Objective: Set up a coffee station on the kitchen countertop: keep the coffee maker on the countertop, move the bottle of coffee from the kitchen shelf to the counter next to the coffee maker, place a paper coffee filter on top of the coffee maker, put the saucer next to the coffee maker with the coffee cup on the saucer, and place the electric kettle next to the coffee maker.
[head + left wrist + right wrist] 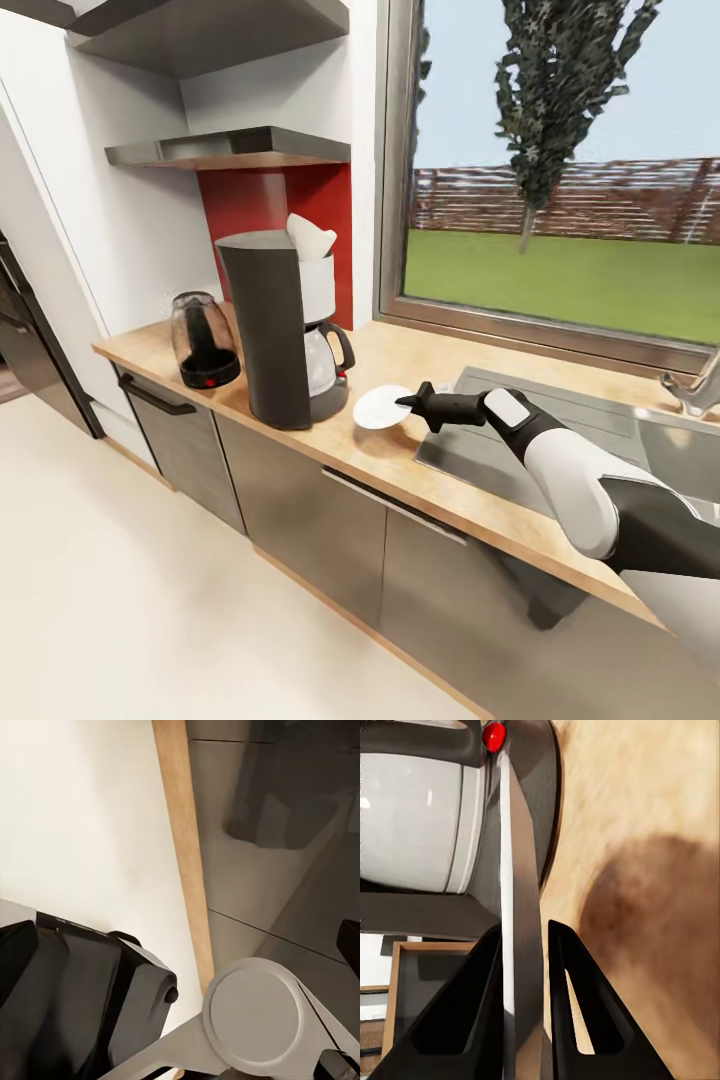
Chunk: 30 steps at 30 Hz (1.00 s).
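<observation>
Right end effector [405,402] clamped on the saucer [381,408] rim, plate held just beside the coffee maker [285,330] near the bench [440,480] front edge. Saucer step under way; next, lowering flat and releasing.

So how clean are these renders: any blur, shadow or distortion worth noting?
Head view: sharp, evenly daylit, with wide-angle bending of the kitchen countertop edge. Right wrist view: wood grain soft, a dark blurry shadow on it, and the saucer seen edge-on between the right tool's fingers. Left wrist view: dim, faint reflections on the cabinet front.
</observation>
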### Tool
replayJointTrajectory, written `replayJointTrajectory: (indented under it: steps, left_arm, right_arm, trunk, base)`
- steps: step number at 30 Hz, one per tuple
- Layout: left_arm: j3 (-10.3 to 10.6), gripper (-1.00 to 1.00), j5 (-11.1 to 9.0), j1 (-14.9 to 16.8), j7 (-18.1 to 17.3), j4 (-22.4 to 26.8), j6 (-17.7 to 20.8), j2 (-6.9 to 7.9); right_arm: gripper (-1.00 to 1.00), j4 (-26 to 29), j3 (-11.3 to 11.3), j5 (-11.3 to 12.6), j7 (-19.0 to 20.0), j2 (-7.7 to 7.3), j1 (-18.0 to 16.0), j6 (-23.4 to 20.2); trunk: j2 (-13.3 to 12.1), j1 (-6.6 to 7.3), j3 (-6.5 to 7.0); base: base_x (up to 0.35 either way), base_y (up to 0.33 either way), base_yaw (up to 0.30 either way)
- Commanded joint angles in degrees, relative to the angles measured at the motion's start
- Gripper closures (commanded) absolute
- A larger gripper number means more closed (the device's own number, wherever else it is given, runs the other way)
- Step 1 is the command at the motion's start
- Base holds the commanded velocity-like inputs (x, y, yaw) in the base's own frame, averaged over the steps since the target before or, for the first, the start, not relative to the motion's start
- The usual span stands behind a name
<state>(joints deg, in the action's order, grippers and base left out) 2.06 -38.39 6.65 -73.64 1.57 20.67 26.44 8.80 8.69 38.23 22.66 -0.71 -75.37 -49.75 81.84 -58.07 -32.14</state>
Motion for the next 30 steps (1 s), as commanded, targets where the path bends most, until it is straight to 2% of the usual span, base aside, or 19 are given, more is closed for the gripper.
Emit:
replayJointTrajectory:
  steps: [1,12,30]
  left_arm:
    - [0.2,-1.00,-0.3,0.0,-0.2,0.0,0.6,0.01]
    - [0.2,-1.00,-0.3,0.0,-0.2,0.0,0.6,0.01]
    - [0.2,-1.00,-0.3,0.0,-0.3,0.0,0.6,0.01]
  right_arm:
    - [1.00,0.0,0.5,-0.4,0.4,0.00,0.0,-0.3]
    - [1.00,0.0,0.5,-0.4,0.4,0.00,0.0,-0.3]
    - [1.00,0.0,0.5,-0.4,0.3,0.00,0.0,-0.2]
  trunk:
    - [0.0,0.00,-0.06]
    - [3.2,-1.75,-1.49]
    - [3.2,-1.75,-2.77]
  base:
    - [0.000,0.000,0.000]
    - [0.000,0.000,0.000]
    - [0.000,0.000,0.000]
